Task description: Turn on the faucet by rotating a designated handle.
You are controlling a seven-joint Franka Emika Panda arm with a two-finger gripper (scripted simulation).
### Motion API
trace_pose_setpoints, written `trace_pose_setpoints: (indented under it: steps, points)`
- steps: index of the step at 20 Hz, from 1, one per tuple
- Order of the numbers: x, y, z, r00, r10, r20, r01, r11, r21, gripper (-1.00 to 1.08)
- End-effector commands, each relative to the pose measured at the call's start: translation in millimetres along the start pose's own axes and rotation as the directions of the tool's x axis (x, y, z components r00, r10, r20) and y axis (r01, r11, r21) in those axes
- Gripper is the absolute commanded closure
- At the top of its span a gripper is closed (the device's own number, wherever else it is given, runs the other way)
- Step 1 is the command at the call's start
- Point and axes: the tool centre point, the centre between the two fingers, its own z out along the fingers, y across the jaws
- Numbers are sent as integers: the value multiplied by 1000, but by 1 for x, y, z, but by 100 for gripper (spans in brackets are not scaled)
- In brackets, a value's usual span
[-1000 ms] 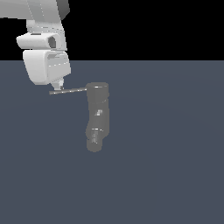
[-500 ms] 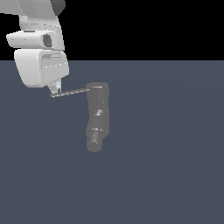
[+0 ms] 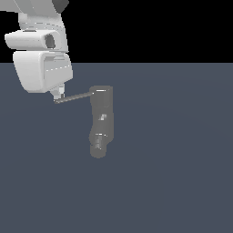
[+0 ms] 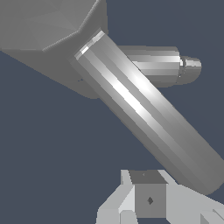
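The large white blocky robot arm (image 3: 41,50) hangs down from above at the exterior view's left. Its pale angular gripper (image 3: 58,94) points downward; whether its fingers (image 4: 146,199) are parted is unclear.

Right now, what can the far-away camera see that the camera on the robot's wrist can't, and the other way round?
Only the exterior view shows the big white robot arm and the whole faucet standing on the dark floor, with the gripper at the handle's free end. Only the wrist view shows the handle huge and shiny, running right past a fingertip. Both show the faucet, the handle and the floor.
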Motion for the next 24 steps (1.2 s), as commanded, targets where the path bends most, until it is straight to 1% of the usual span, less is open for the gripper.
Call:
trace_pose_setpoints:
  steps: [1,24]
  points:
    - [9,5,0,1000,7,-2,-7,1000,-2,108]
    - [56,55,-1,1000,4,-3,-4,1000,-2,108]
